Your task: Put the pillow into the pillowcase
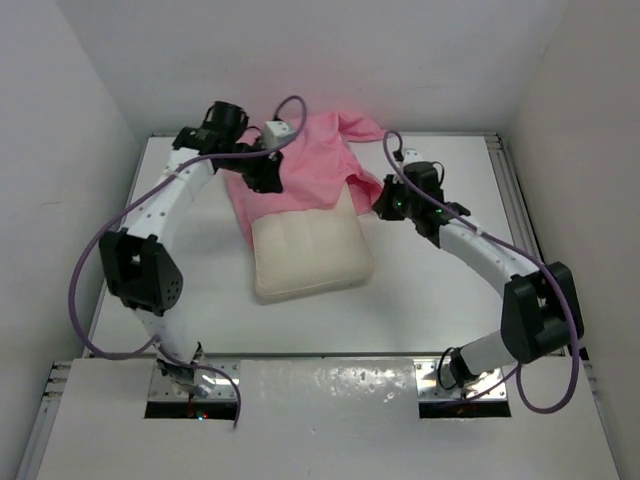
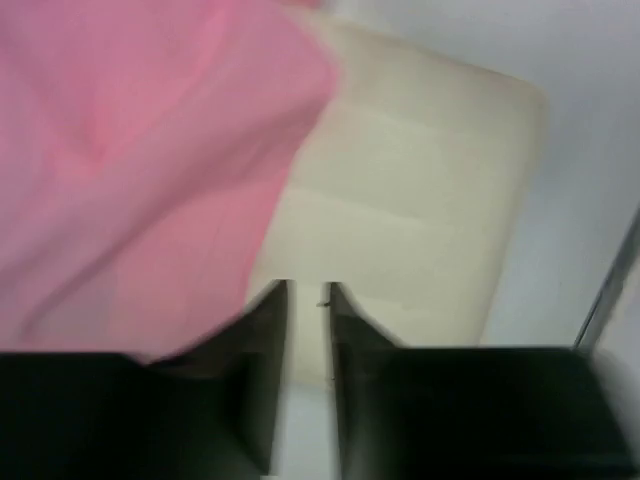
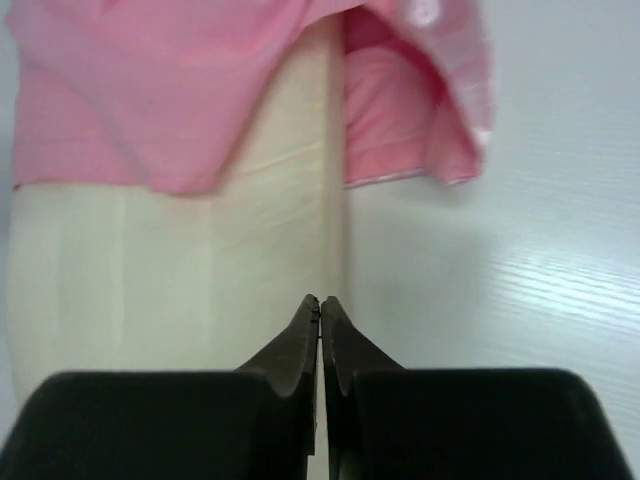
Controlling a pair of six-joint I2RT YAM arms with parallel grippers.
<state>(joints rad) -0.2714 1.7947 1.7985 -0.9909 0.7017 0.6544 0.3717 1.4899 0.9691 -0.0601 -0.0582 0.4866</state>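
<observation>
The cream pillow [image 1: 310,255] lies in the middle of the table with its quilted face up. Its far end is covered by the pink pillowcase [image 1: 305,165], which is bunched toward the back wall. My left gripper [image 1: 266,178] hovers over the pillowcase's left part; in the left wrist view the gripper [image 2: 308,290] is nearly shut with nothing between its fingers, above the pillow [image 2: 420,190] beside the pillowcase [image 2: 130,170]. My right gripper [image 1: 384,203] is at the pillow's far right corner. It [image 3: 320,300] is shut and empty, over the pillow's [image 3: 180,260] right edge, below the pillowcase [image 3: 170,90] hem.
The white table [image 1: 440,290] is boxed in by white walls on the left, back and right. A metal rail [image 1: 512,195] runs along the right side. Purple cables [image 1: 90,260] loop beside both arms.
</observation>
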